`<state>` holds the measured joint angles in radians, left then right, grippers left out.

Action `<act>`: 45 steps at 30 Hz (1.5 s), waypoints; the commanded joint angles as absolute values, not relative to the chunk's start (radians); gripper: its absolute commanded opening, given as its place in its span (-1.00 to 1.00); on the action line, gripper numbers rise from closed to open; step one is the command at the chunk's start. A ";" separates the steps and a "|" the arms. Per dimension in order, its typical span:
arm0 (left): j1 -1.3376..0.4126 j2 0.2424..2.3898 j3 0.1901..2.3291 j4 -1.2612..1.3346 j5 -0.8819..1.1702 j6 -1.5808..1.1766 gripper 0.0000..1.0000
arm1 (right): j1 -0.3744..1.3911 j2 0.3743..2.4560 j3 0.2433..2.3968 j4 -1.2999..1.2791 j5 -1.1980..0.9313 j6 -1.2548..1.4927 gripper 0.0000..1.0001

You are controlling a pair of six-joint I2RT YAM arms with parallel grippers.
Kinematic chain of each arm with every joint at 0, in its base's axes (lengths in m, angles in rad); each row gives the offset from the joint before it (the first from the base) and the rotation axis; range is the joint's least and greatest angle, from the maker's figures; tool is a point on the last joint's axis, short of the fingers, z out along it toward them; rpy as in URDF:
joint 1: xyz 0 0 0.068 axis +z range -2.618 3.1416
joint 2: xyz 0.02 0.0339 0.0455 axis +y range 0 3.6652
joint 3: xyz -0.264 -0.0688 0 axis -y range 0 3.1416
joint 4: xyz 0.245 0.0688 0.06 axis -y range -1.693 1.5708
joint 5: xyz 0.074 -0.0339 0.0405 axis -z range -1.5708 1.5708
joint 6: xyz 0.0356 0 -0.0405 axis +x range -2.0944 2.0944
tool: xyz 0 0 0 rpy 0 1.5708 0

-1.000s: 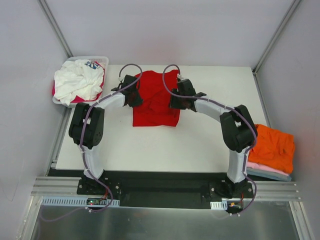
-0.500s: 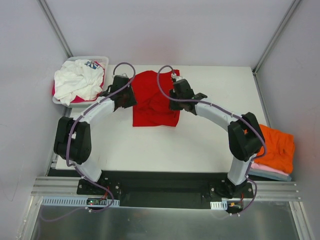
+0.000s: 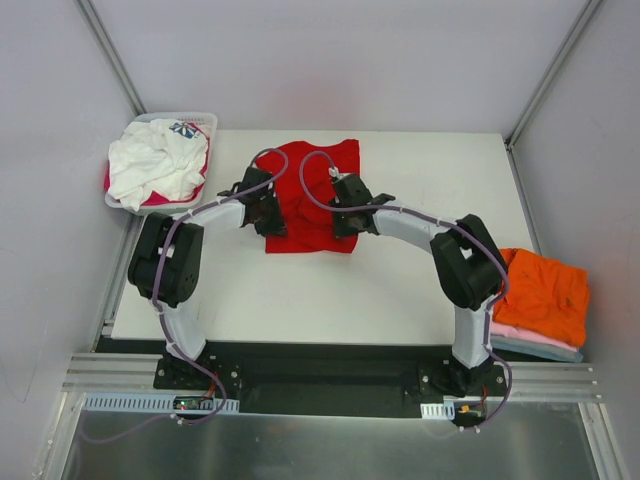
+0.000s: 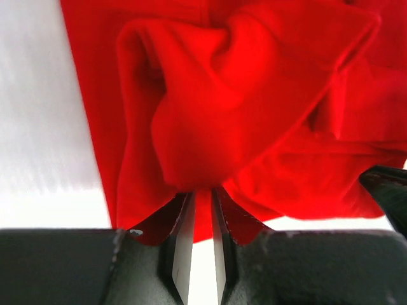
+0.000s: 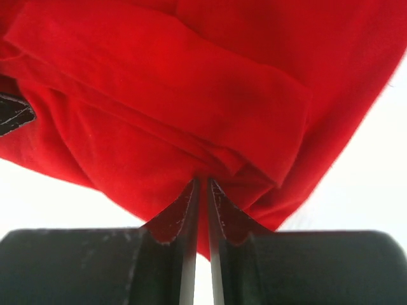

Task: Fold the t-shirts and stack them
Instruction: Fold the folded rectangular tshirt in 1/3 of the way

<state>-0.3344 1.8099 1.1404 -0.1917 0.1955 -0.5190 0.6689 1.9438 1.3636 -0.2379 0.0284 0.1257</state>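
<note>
Toward 12 o'clock on the table [image 3: 420, 280], the red t-shirt [image 3: 310, 190] lies rumpled and only partly folded, so its fold looks to be in mid-course. At 4 o'clock, on the table's right edge, three shirts already sit stacked: an orange t-shirt [image 3: 545, 295] on top, a pink t-shirt [image 3: 520, 335] under it, and a light blue-grey t-shirt [image 3: 535, 350] at the bottom. At 10 o'clock the white slotted basket [image 3: 205, 122] holds a crumpled white printed t-shirt [image 3: 155, 165] over a magenta t-shirt [image 3: 150, 201], both yet to be folded. By that count, roughly half the work remains.

Both arms reach forward with elbows bowed outward and forearms angling in toward the red cloth. The left claw [image 4: 202, 210] pinches the shirt's upper layer inward of its near edge, fingers nearly together with a fold of red between them. The right claw [image 5: 202, 190] is shut likewise at the cloth inward of the 5 o'clock corner.
</note>
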 commanded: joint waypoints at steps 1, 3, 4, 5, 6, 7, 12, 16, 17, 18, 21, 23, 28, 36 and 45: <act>-0.339 1.859 1.218 -0.172 0.212 -0.523 -0.70 | 0.669 1.989 1.442 -0.239 0.021 0.123 -0.74; -0.339 1.870 1.236 -0.172 0.198 -0.526 -0.70 | 0.666 2.006 1.451 -0.235 0.026 0.123 -0.76; -0.337 1.879 1.242 -0.170 0.193 -0.526 -0.70 | 0.663 2.011 1.460 -0.232 0.028 0.126 -0.77; -0.336 1.881 1.249 -0.172 0.189 -0.526 -0.70 | 0.661 2.014 1.466 -0.232 0.028 0.126 -0.77; -0.334 1.884 1.261 -0.173 0.186 -0.526 -0.70 | 0.658 2.016 1.471 -0.230 0.026 0.126 -0.77; -0.331 1.884 1.265 -0.173 0.189 -0.526 -0.70 | 0.657 2.019 1.476 -0.230 0.025 0.127 -0.77; -0.319 1.890 1.292 -0.172 0.190 -0.522 -0.69 | 0.643 1.999 1.479 -0.232 0.028 0.123 -0.77; -0.310 1.925 1.321 -0.175 0.199 -0.518 -0.68 | 0.627 2.000 1.483 -0.235 0.031 0.118 -0.77; -0.308 1.930 1.327 -0.176 0.195 -0.517 -0.68 | 0.626 2.006 1.488 -0.235 0.032 0.117 -0.77; -0.307 1.937 1.341 -0.176 0.195 -0.517 -0.68 | 0.621 2.011 1.496 -0.235 0.031 0.114 -0.77; -0.296 1.956 1.377 -0.181 0.190 -0.515 -0.68 | 0.609 2.020 1.522 -0.239 0.032 0.103 -0.77; -0.287 1.965 1.397 -0.181 0.186 -0.509 -0.68 | 0.604 2.013 1.525 -0.252 0.040 0.098 -0.77; -0.279 2.028 1.520 -0.186 0.175 -0.509 -0.68 | 0.588 2.006 1.565 -0.256 0.060 0.075 -0.47; -0.252 2.238 1.830 -0.184 0.092 -0.544 -0.60 | 0.548 2.052 1.687 -0.305 0.071 0.057 -0.03; -0.216 2.102 1.791 -0.186 0.098 -0.508 -0.09 | 0.546 1.982 1.596 -0.354 0.032 0.057 0.02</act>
<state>-0.2276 2.2677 1.8633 -0.1799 0.1123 -0.5304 0.5419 2.0472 1.6665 -0.3027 0.0616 0.0563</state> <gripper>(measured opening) 0.408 0.499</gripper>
